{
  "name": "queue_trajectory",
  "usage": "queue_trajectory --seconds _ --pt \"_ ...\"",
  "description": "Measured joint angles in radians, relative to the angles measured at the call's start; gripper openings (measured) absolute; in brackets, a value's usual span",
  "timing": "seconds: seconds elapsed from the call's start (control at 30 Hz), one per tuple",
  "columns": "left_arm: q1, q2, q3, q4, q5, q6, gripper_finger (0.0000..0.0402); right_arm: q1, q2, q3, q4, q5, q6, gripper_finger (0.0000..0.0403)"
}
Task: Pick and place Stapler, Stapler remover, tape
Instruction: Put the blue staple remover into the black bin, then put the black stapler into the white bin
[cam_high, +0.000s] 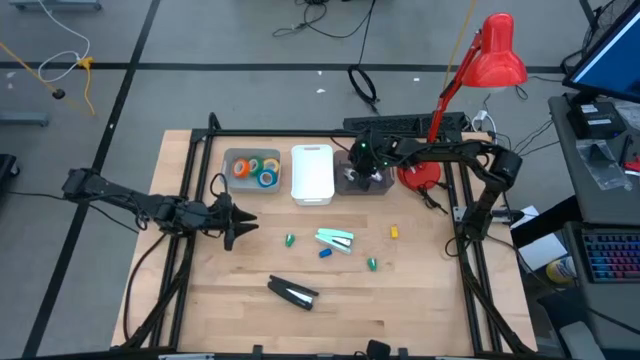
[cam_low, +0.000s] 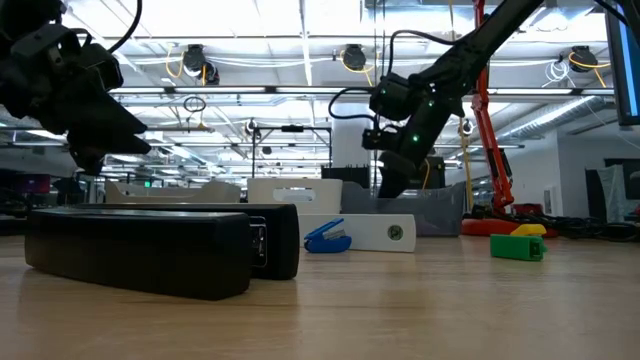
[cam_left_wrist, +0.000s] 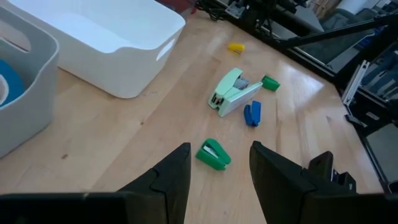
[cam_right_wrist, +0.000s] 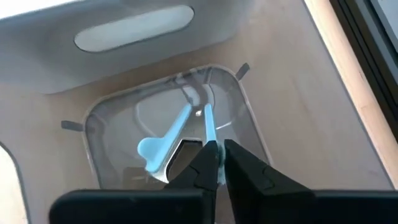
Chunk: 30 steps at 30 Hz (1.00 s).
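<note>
Right gripper (cam_right_wrist: 216, 163): jaws all but together, pinching a thin blade of a pale-blue remover (cam_right_wrist: 163, 142). I see no real gap between them.
Remover: hangs from the jaw tips, its curved body off to one side of them, and I cannot tell whether it touches the floor of the tub.
Tub (cam_right_wrist: 249, 118): a clear grey tub directly under the right jaws, with the white bin (cam_right_wrist: 134, 28) just beyond it.
Left gripper (cam_left_wrist: 221, 149): jaws apart and holding nothing, hovering well above the table.
Green bit (cam_left_wrist: 211, 155): on the wood just ahead of the left jaws, about in line with the gap.
Further past the left jaws: a mint stapler (cam_left_wrist: 233, 92), with a blue bit (cam_left_wrist: 252, 114) beside it.
Black stapler (cam_high: 293, 292): well apart from both sets of jaws, near the table's front edge.
Tape (cam_high: 262, 170): the rolls already lie in a grey bin (cam_high: 232, 155), far from the right jaws and off to one side of the left ones.
Step, as I judge it: the right arm is about to drop the remover into the tub, while both staplers remain on the table.
Risk 1: the grip is on a thin blade only — the remover could swing or snag on a finger as the jaws part.
Risk 2: if the remover drops from height it may bounce off the tub's rim and out.
</note>
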Motion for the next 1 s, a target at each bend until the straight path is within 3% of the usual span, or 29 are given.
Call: queue_trajectory --seconds 0.2,0.33,0.63,0.73,0.9,1.0 --pt "0.0 0.0 0.0 0.0 0.0 0.001 0.0164 0.0 0.001 0.0 0.0 0.081 -0.001 0.0046" --pt "0.0 0.0 0.0 0.002 0.0 0.001 0.0164 0.0 -0.011 -0.001 0.013 0.08 -0.003 0.0067" --pt "0.0 0.0 0.0 0.003 0.042 0.005 0.0164 0.033 -0.174 -0.001 0.026 0.069 -0.051 0.0085" --pt "0.0 0.0 0.0 0.003 0.046 0.028 0.0164 0.061 -0.247 -0.001 0.021 -0.009 -0.049 0.0082" --pt "0.0 0.0 0.0 0.003 0.042 0.083 0.0163 0.142 -0.342 -0.001 0.018 -0.229 -0.029 0.0075" --pt "0.0 0.0 0.0 0.003 0.042 0.104 0.0163 0.205 -0.37 -0.001 0.013 -0.29 -0.017 0.0073"
